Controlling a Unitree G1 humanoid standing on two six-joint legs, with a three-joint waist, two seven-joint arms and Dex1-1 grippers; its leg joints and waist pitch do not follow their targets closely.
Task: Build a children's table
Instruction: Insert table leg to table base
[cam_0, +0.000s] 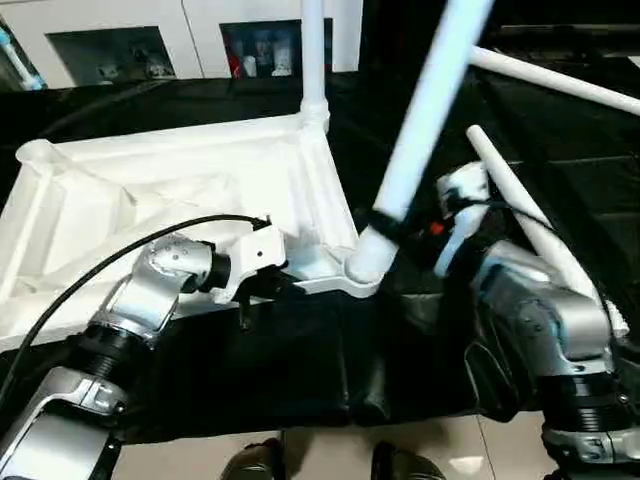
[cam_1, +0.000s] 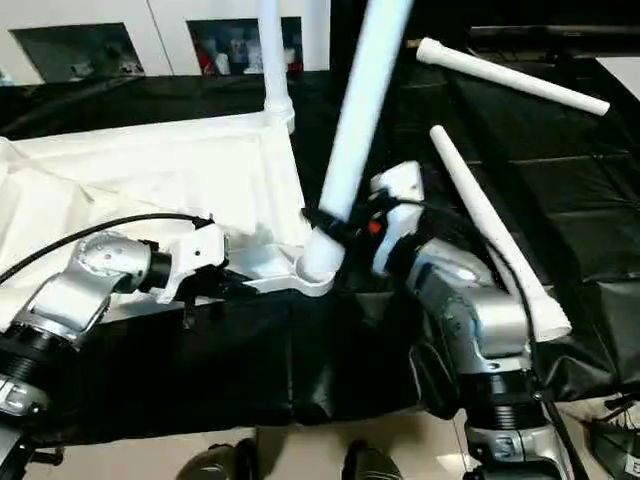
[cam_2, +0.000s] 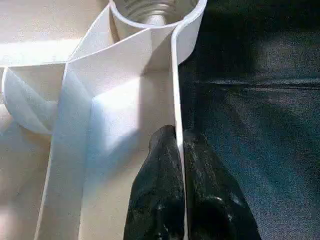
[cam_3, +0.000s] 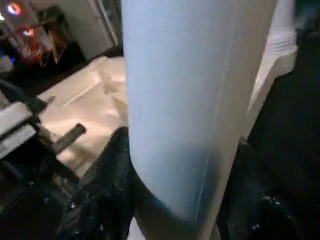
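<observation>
1. The tabletop is lying upside down on the black-covered desk, one leg already standing upright in its far corner.
2. The left claw is pinching the tabletop's thin rim, fingers closed tight on it.
3. The right claw is gripping a second leg, which is leaning at the near corner socket.
4. Two spare legs are lying on the desk to the right.

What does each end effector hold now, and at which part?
Left end effector pinches the table top by its side rim wall. Right end effector grips a leg near its thick lower end.
</observation>
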